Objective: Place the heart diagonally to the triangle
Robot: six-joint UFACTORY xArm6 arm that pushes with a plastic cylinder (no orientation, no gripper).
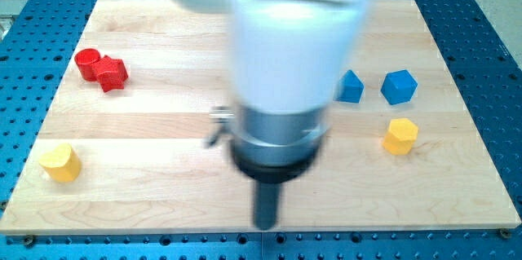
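Note:
My tip rests near the bottom edge of the wooden board, at the middle, touching no block. A blue block, possibly the triangle, lies right of centre, partly hidden by the arm. A blue cube-like block lies to its right. A yellow block lies below that one. Another yellow block, perhaps heart-shaped, lies at the lower left. A red round block touches a red star-like block at the upper left. The shapes are hard to make out.
The blurred white and grey arm body fills the view's centre and hides the board behind it. A blue perforated table surrounds the board.

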